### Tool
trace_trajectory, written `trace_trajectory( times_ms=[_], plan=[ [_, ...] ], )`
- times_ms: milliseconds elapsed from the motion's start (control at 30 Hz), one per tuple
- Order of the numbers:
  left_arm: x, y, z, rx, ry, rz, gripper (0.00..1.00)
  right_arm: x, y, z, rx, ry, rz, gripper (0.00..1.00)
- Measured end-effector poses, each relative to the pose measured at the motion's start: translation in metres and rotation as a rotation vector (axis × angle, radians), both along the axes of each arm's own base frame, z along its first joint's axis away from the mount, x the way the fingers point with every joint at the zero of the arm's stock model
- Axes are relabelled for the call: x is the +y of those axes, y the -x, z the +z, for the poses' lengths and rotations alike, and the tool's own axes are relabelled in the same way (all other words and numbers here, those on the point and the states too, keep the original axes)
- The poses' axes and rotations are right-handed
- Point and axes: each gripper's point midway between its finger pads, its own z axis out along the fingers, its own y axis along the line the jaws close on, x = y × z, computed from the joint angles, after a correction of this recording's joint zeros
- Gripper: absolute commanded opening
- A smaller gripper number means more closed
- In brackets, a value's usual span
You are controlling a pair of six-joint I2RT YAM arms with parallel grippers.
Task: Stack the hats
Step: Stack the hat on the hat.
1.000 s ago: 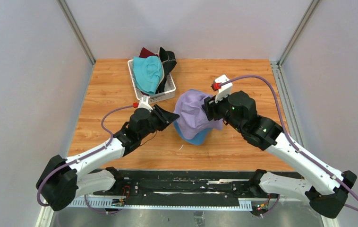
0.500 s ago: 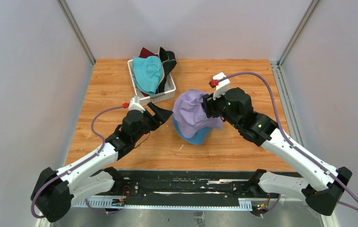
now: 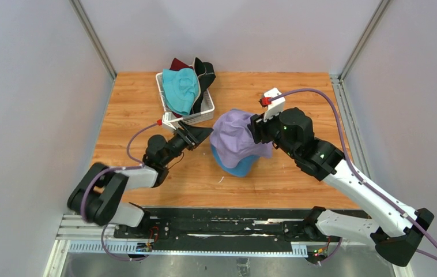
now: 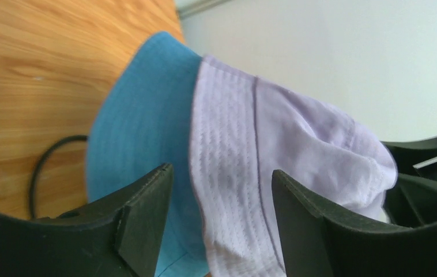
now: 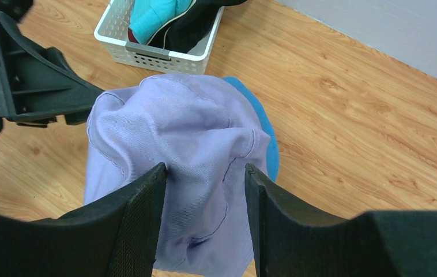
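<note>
**Right jaws part open at lavender hat [image 3: 234, 134] over blue hat [image 3: 234, 168]**

Both hats sit mid-counter [image 3: 302, 92], lavender hat draped on top of blue hat. Blue brim shows at the near edge and, in left wrist view, on the side facing the left arm.

Right jaws are part open at the lavender hat's right side, w/ fabric showing btwn them. Left jaws are wide w/ nothing btwn them. Their tips are just beside the hat's left edge; can't tell if they touch.

Basket [image 3: 195, 119] is at back left, near the stack. Teal hat [image 3: 180, 89] is on top, black hat [image 3: 206, 72] along its right, dark red hat [image 3: 177, 62] peeking out at the back.
</note>
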Motion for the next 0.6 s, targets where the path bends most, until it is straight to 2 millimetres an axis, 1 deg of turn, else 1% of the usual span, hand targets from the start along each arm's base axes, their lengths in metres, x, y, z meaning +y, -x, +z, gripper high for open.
trace_trajectory(
  times_ms=[100, 200, 367, 433, 600],
  plan=[
    [-0.015, 0.000, -0.005, 0.006, 0.087, -0.090, 0.65, 0.000, 0.000, 0.001, -0.002, -0.002, 0.000, 0.52],
    [-0.021, 0.003, -0.010, 0.019, 0.119, -0.141, 0.65, 0.000, 0.000, 0.001, -0.002, -0.002, 0.000, 0.52],
    [-0.023, 0.013, 0.016, -0.069, 0.169, -0.189, 0.64, -0.001, 0.000, 0.001, -0.002, -0.002, -0.002, 0.52],
    [-0.023, 0.016, 0.020, -0.083, 0.177, -0.200, 0.60, -0.001, 0.000, 0.001, -0.002, -0.002, -0.002, 0.52],
    [-0.026, 0.020, 0.021, -0.082, 0.182, -0.229, 0.60, -0.002, 0.001, 0.003, -0.008, -0.006, -0.002, 0.52]
  ],
)
